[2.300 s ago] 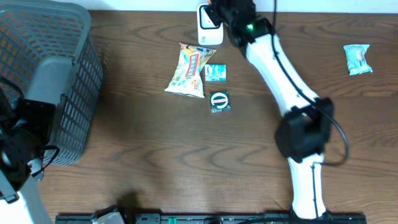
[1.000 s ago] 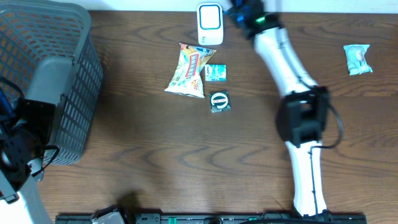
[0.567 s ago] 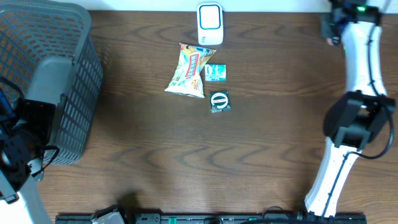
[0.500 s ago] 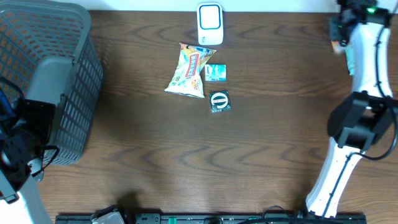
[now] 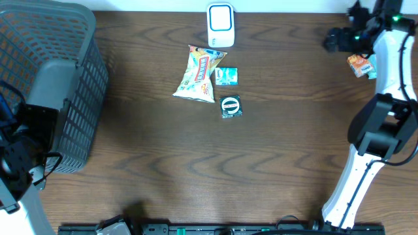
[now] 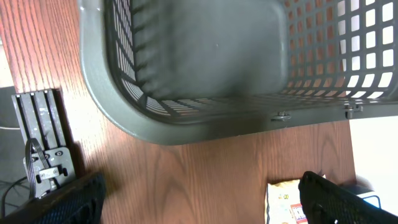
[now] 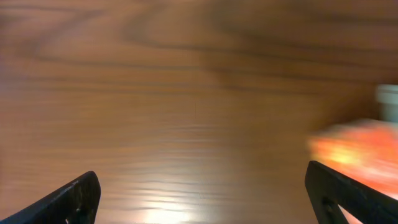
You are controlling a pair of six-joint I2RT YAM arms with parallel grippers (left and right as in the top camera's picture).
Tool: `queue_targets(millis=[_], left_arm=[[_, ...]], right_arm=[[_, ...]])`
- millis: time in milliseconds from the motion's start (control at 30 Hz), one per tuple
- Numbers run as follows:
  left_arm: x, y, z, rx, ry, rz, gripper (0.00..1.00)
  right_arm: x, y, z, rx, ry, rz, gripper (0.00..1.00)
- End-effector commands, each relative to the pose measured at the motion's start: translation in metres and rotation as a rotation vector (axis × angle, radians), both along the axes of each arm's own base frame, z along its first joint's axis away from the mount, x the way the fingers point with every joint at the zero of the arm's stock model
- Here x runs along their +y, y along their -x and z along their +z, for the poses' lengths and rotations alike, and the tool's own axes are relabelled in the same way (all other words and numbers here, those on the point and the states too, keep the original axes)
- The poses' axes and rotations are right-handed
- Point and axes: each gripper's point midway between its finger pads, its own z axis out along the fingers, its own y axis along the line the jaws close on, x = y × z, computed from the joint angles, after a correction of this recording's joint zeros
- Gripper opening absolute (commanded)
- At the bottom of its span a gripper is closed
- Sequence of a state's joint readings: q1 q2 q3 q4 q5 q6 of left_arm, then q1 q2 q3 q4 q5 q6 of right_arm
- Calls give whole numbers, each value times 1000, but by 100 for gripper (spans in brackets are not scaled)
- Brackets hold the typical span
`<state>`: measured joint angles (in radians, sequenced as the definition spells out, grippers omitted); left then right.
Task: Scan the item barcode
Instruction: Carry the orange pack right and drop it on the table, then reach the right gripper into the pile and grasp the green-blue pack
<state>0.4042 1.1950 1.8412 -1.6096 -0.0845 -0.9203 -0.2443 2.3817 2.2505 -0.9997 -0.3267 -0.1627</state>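
Note:
The white barcode scanner stands at the back middle of the table. A small orange packet lies at the back right, just right of my right gripper, which is open and empty. In the right wrist view the packet is an orange blur beyond the right finger, and the gripper has only bare wood between its jaws. My left gripper is open and empty beside the basket.
A yellow snack bag, a teal packet and a square dark packet lie in front of the scanner. A grey mesh basket fills the left side. A pale packet peeks out by the right arm.
My right arm swung from the scanner to the back right, then its jaws opened and let go of the orange packet, which now lies on the table. The left arm stayed still.

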Motion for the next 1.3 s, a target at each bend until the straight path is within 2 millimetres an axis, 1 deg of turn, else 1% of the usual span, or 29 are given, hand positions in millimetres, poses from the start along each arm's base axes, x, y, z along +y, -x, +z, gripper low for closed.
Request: queue_targets(millis=[0, 67, 233, 267, 300, 367, 400, 433, 467, 533, 600, 667, 833, 1033, 1167, 1200, 1267], left_arm=[[-2, 10, -4, 39, 10, 14, 98], [-2, 10, -4, 39, 10, 14, 98], [-2, 10, -4, 39, 10, 14, 98], [-2, 10, -4, 39, 10, 14, 98], [-2, 10, -4, 39, 10, 14, 98], [-2, 10, -4, 39, 10, 14, 98], [-2, 10, -4, 39, 10, 14, 97], [-2, 10, -4, 39, 10, 14, 98], [-2, 10, -4, 39, 10, 14, 98], [-2, 10, -4, 39, 10, 14, 98], [-2, 10, -4, 39, 10, 14, 98], [-2, 10, -3, 38, 10, 14, 97], [-2, 10, -4, 39, 10, 14, 98], [-2, 10, -4, 39, 10, 14, 98], [-2, 10, -4, 39, 10, 14, 98], [-2, 10, -4, 39, 10, 14, 97], [-2, 10, -4, 39, 10, 14, 97]], right_arm=[[95, 5, 19, -10, -380, 157, 99], [129, 9, 19, 8, -471, 203, 99], [192, 15, 1, 35, -472, 294, 99], [204, 16, -5, 37, -449, 312, 97], [216, 17, -12, 41, -417, 327, 91], [233, 19, -25, 48, -341, 333, 83], [239, 19, -32, 52, -293, 325, 75], [246, 19, -39, 53, -240, 313, 69], [251, 19, -44, 52, -198, 302, 66], [265, 19, -51, 36, -120, 306, 62], [277, 20, -55, 17, -63, 317, 62], [283, 19, -58, -1, 6, 312, 60], [293, 20, -62, -30, 144, 300, 51], [293, 29, -73, 8, 170, 308, 50], [289, 37, -84, 59, 178, 311, 44], [289, 43, -86, 81, 173, 328, 41], [288, 50, -88, 110, 174, 342, 40]])
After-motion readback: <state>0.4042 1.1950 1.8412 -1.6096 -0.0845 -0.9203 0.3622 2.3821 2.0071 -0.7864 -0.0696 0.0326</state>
